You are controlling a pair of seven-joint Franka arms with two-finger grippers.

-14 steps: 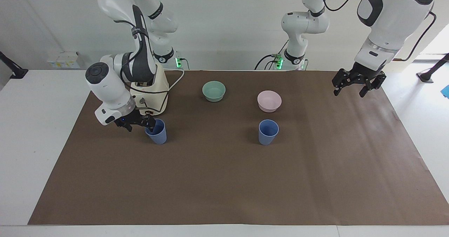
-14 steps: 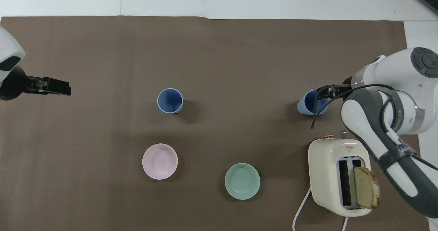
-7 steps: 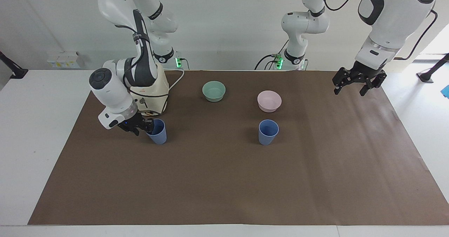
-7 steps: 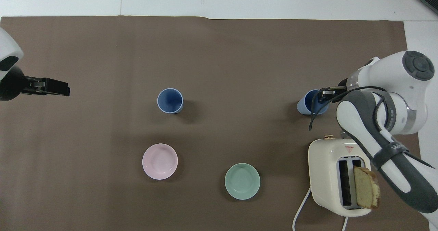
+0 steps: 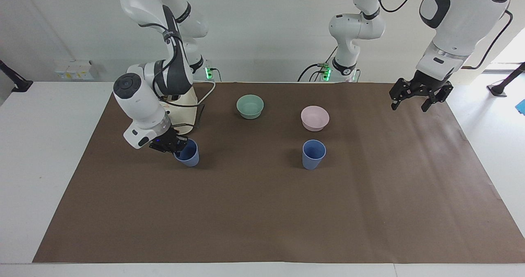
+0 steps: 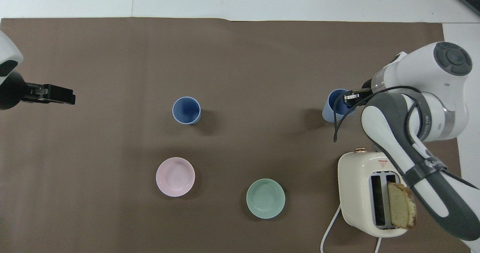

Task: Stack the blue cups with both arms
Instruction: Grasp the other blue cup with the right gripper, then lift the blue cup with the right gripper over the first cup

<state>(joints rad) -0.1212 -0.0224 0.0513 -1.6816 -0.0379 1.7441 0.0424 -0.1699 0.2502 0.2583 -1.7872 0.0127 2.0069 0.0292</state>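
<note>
While the right gripper (image 5: 175,145) pinches the rim of one blue cup (image 5: 188,154), that cup hangs just clear of the brown mat (image 5: 262,211), tilted a little, one finger inside the mouth and one outside the wall. Overhead view: held cup (image 6: 335,110) sits at about 11 o'clock from the cream toaster (image 6: 365,193), close beside it; a slice of bread (image 6: 402,208) stands in one toaster slot. Second blue cup (image 5: 313,154) upright on the mat near the table's middle, untouched, well apart from the held one. Seen from overhead, the pink bowl (image 6: 175,177) lies at roughly 7 o'clock from this free cup (image 6: 186,110), nearer to the robots; the mint-green bowl (image 6: 265,198) at about 4 o'clock from it, nearer the robots again and between pink bowl and toaster. Left gripper (image 5: 420,98) waits in the air over the mat's edge at the left arm's end of the table, fingers spread apart, holding nothing. It points almost straight down, well apart from both cups.
</note>
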